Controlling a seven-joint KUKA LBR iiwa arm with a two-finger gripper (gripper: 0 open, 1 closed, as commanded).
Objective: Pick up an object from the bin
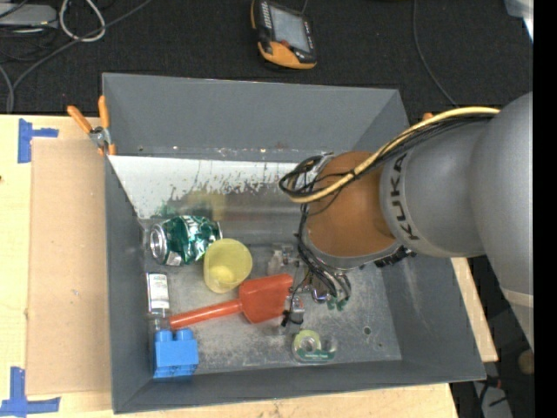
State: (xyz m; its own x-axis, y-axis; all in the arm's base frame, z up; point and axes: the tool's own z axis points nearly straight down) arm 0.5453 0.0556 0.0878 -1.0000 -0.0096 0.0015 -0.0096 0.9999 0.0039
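Note:
My gripper (297, 306) hangs low over the bin floor, just below the arm's orange cover. It is right at the right edge of a red toy shovel's blade (264, 298); the shovel's orange handle runs down-left. A yellow cup (228, 264) lies on its side just above-left of the blade. Below the gripper and apart from it lies a small clear, greenish round thing (312, 347). I see nothing held in the gripper.
A crushed green can (184, 239) lies at the left. Below it a small clear bottle (157, 293) lies on its side by the left wall. A blue block (176, 353) sits in the front left corner. The arm covers the bin's right side.

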